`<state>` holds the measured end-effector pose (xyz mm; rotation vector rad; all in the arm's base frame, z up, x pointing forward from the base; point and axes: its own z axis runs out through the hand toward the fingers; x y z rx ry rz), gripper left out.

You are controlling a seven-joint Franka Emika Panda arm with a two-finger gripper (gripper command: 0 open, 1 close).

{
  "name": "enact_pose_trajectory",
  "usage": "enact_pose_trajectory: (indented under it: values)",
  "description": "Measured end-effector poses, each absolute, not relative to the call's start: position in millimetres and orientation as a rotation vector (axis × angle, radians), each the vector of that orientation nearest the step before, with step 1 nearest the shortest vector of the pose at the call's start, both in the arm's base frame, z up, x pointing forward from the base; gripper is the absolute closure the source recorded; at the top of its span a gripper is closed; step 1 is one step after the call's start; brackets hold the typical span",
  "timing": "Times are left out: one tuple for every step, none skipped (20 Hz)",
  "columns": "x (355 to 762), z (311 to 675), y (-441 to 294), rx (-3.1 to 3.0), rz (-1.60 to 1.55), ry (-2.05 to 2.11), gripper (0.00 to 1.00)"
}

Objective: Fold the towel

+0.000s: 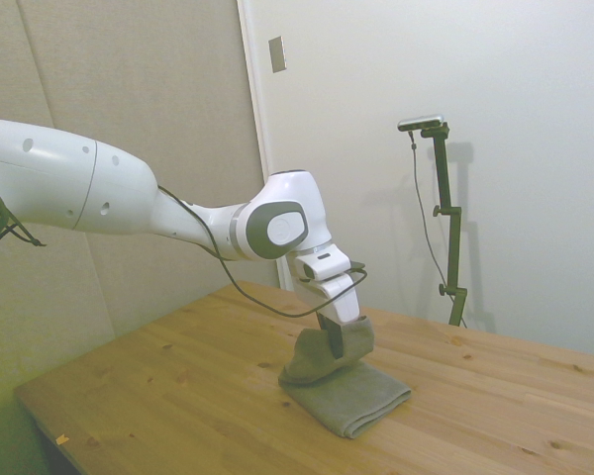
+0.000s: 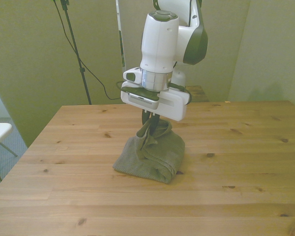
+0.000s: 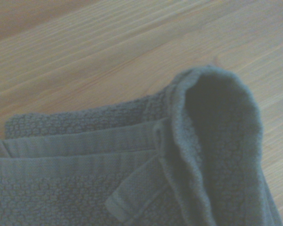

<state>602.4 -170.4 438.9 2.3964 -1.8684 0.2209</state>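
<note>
The grey-taupe towel [image 2: 147,156] lies in thick layers on the wooden table [image 2: 246,172]. One end of it is lifted and draped over the flat part, which is toward the front view's left. My gripper [image 2: 150,123] is shut on that raised end and hangs just above the towel's middle. In the side view the gripper [image 1: 333,341] holds the lifted end above the flat towel [image 1: 351,396]. The wrist view shows the towel [image 3: 132,160] from close by, its layered edges flat and one thick fold curling up.
Bare wooden tabletop [image 1: 178,386] lies around the towel on all sides. A dark stand with a hanging cable [image 2: 73,49] rises behind the table's far corner at the front view's left.
</note>
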Motion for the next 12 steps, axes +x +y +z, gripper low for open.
enact_pose_trajectory:
  values:
    - [601.3,438.8,-174.1,2.394,0.22,-1.871,0.0]
    - [600.4,438.8,-177.1,2.392,0.219,-1.872,0.0]
    - [599.7,438.8,-179.4,2.391,0.219,-1.873,0.0]
    - [599.3,438.9,-180.8,2.39,0.22,-1.874,0.0]
    - [599.1,438.9,-181.6,2.39,0.22,-1.873,0.0]
    - [599.1,439.0,-182.0,2.391,0.221,-1.873,0.0]
    - [599.1,439.0,-182.0,2.391,0.221,-1.872,0.0]
    - [599.1,439.1,-182.0,2.392,0.222,-1.871,0.0]
    - [599.2,439.3,-181.8,2.394,0.222,-1.869,0.0]
    - [599.2,439.8,-181.3,2.397,0.223,-1.867,0.0]
    - [599.4,440.7,-180.1,2.4,0.225,-1.864,0.0]
    - [599.7,442.5,-177.8,2.406,0.229,-1.86,0.0]
